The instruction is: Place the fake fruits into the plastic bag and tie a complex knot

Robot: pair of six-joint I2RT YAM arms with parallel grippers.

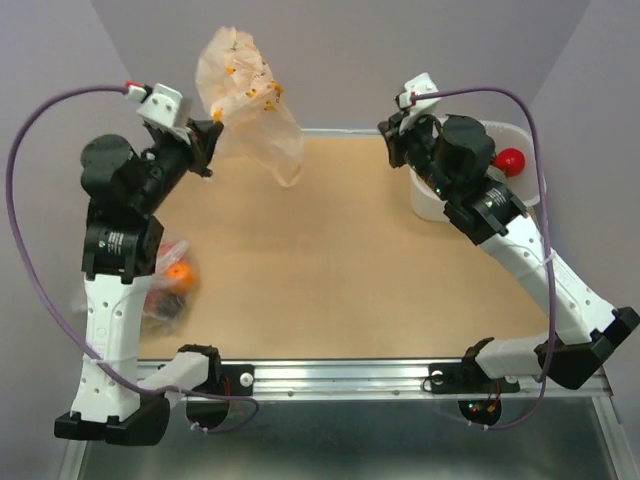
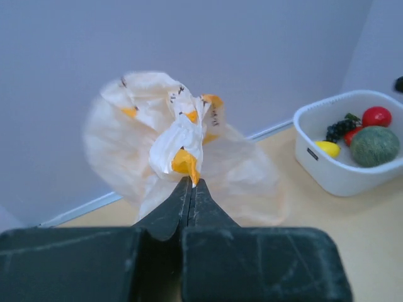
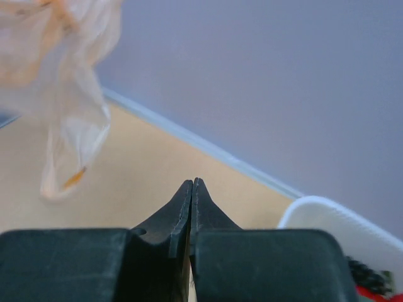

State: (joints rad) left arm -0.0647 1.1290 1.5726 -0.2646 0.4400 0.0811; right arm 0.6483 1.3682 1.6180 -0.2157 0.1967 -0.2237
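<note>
Crinkly clear bag (image 1: 165, 290), 1, holding an orange ball, at left edge of counter (image 1: 330, 260), beneath the left arm. Left gripper (image 2: 191, 182): pinched tight on the plastic bag (image 2: 182, 135), which is held up off the counter at far left. Right gripper (image 3: 192, 183): jaws pressed together, nothing between them. White tub (image 2: 334, 176), far right: 5 fake fruits (image 2: 374, 146) inside, yellow, dark grapes, two red, green.

Plain, pale purple walls (image 1: 400, 50) stand behind a light brown tabletop (image 1: 330, 270). A shiny metal rail (image 1: 340, 375) runs along its near edge.
</note>
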